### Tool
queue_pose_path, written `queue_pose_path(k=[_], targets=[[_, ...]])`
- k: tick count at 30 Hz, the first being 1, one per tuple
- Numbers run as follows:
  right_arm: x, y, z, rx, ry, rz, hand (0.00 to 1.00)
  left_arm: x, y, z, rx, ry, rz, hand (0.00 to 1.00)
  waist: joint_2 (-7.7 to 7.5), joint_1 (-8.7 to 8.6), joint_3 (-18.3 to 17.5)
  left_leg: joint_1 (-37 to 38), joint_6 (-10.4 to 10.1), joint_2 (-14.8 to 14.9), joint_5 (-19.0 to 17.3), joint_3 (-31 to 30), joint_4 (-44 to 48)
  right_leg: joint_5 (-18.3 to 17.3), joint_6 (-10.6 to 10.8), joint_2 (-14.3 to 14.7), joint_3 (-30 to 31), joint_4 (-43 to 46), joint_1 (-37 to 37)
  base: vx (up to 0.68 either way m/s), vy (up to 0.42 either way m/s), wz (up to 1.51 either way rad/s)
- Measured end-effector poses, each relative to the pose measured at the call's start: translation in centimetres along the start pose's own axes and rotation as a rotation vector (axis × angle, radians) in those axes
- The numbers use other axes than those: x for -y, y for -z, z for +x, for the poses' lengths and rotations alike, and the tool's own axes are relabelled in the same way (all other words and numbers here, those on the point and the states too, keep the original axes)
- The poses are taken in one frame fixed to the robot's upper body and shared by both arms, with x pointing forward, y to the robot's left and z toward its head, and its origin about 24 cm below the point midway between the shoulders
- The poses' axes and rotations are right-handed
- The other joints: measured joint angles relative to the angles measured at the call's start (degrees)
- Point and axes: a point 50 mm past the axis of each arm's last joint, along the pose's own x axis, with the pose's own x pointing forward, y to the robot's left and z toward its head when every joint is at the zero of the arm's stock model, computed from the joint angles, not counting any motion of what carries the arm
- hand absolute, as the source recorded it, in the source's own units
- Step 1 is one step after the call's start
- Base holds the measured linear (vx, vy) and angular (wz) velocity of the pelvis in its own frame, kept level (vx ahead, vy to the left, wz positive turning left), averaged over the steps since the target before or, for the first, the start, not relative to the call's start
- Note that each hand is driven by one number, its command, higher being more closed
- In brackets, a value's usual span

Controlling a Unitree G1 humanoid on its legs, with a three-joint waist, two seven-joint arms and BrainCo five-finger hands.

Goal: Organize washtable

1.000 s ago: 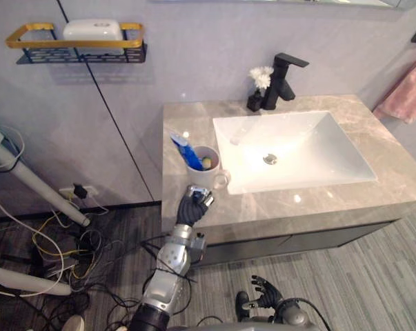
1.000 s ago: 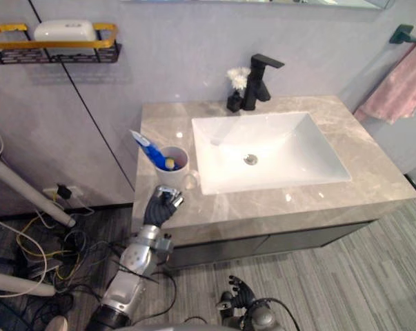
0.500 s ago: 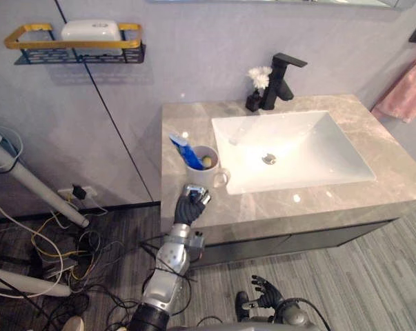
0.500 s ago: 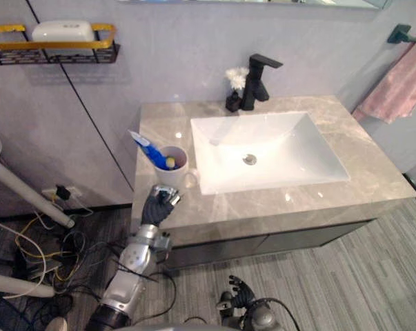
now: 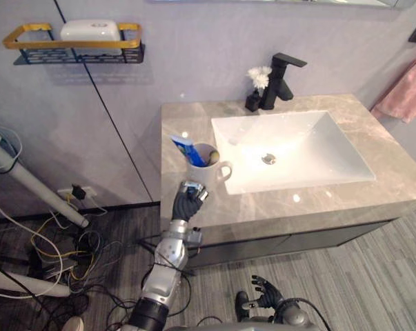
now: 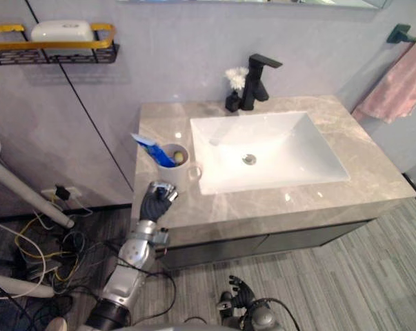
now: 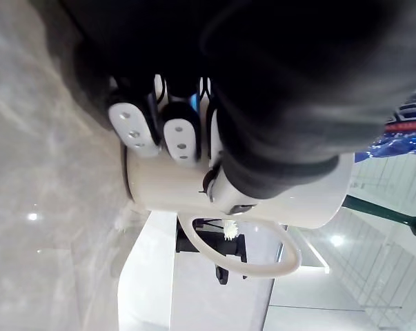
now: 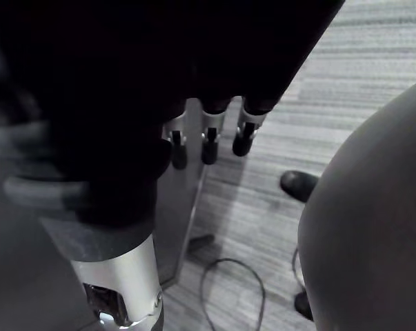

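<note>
A white mug (image 5: 206, 172) stands on the grey marble countertop (image 5: 187, 117) left of the sink, its handle turned toward the basin. A blue toothpaste tube (image 5: 189, 149) and a yellow-green item lean in it. My left hand (image 5: 188, 205) is at the counter's front edge, just in front of the mug. In the left wrist view the hand (image 7: 173, 131) has its fingers curled, with the knuckles against the mug (image 7: 194, 196) wall and nothing in its grasp. My right hand (image 5: 266, 295) hangs low over the floor with relaxed fingers (image 8: 208, 141).
The white sink (image 5: 363, 155) fills the counter's middle. A black faucet (image 5: 283, 76) and a small dark vase of white flowers (image 5: 258, 86) stand behind it. A pink towel (image 5: 408, 93) hangs at right. A gold-railed wall rack (image 5: 76, 43) holds a white box.
The left hand has pushed forward against the mug. The mug has slid a little away from the front edge, its handle has swung toward the sink, and the tube leans flatter.
</note>
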Motion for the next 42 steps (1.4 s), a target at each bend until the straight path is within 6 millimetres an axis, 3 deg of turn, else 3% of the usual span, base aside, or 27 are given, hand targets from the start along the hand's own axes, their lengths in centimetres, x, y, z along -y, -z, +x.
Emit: queue_pose_path(k=[31, 42], targets=[[0.0, 0.0, 0.0, 0.001, 0.003, 0.003, 0.0, -0.6, 0.0, 1.1, -0.001, -0.056, 0.035, 1.0, -0.1, -0.17, 0.0, 0.1, 0.0, 0.0, 0.0, 0.2, 0.0, 0.0, 0.0, 0.0, 0.2, 0.0, 0.0, 0.0, 0.0, 0.0], [0.1, 0.1, 0.0, -0.001, 0.004, 0.007, 0.0, -0.4, 0.0, 1.4, -0.003, 0.012, 0.045, 1.0, -0.13, -0.05, 0.0, 0.1, 0.0, 0.0, 0.0, 0.1, 0.0, 0.0, 0.0, 0.0, 0.0, 0.0, 0.0, 0.0, 0.0, 0.0]])
